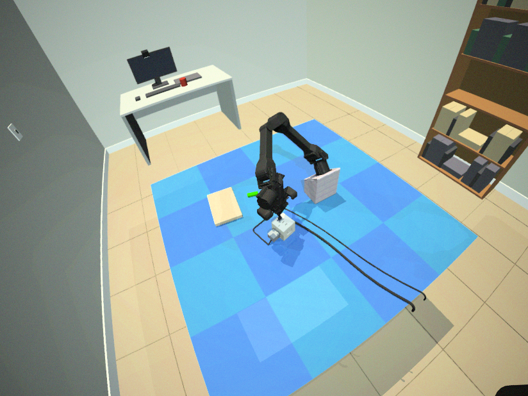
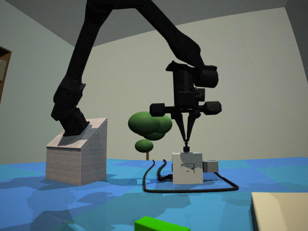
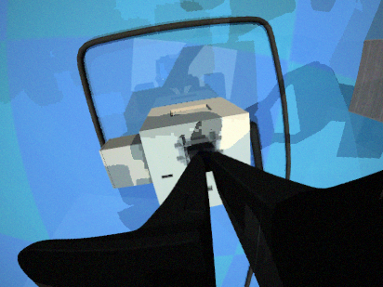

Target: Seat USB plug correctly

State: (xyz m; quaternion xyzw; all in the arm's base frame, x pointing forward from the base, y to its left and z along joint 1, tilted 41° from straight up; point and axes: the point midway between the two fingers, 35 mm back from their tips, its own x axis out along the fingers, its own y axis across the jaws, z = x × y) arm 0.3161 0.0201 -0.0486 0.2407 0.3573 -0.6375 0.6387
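The white power cube point(image 1: 286, 232) point(image 2: 177, 176) point(image 3: 163, 150) stands on the blue mat. The small black USB plug point(image 2: 186, 148) stands upright in the socket on the cube's top face. Its body sits just above that face in the exterior view, and its lower end is hidden in the socket. My gripper point(image 2: 186, 139) point(image 3: 205, 162) points straight down over the cube. Its fingertips are shut on the narrow upper part of the plug. In the wrist view the fingertips hide most of the plug, and which way round it sits cannot be told.
A grey-white adapter point(image 1: 273, 234) point(image 2: 211, 166) point(image 3: 125, 167) is on the cube's side. A black cable point(image 2: 190, 190) point(image 3: 172, 27) loops around the cube. A cream board point(image 1: 224, 206) point(image 2: 280, 210), a green block point(image 1: 252, 194) point(image 2: 159, 225) and the arm's wooden base point(image 1: 323, 187) point(image 2: 64, 164) stand nearby.
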